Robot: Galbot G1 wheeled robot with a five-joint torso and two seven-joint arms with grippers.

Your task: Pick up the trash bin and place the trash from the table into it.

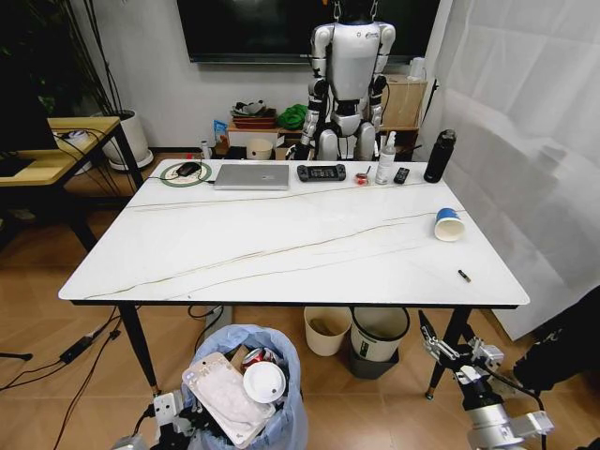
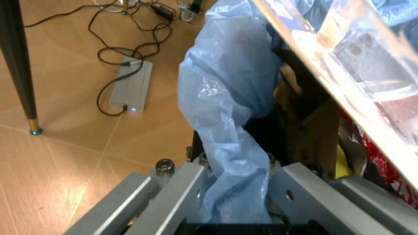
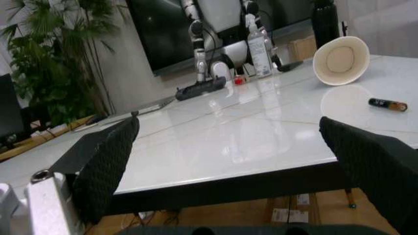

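The trash bin [image 1: 246, 389], lined with a crinkly light-blue plastic bag, hangs below the near edge of the table [image 1: 281, 246], towards its left corner. The left gripper [image 1: 173, 417] is clamped on the bag-covered rim; the left wrist view shows the blue film [image 2: 228, 161] pinched between its grey metal fingers [image 2: 179, 196]. Inside lie a flat white pouch [image 1: 225, 394], a round white lid [image 1: 263, 382] and a red can [image 1: 255, 355]. The right gripper [image 1: 452, 350] hovers at about tabletop height just in front of the table's near edge, towards the right, its two black textured pads [image 3: 104, 166] spread wide, holding nothing. On the glossy marble top, one blue paper cup [image 1: 449, 224] lies on its side and one small battery [image 1: 464, 276] nearer the front edge.
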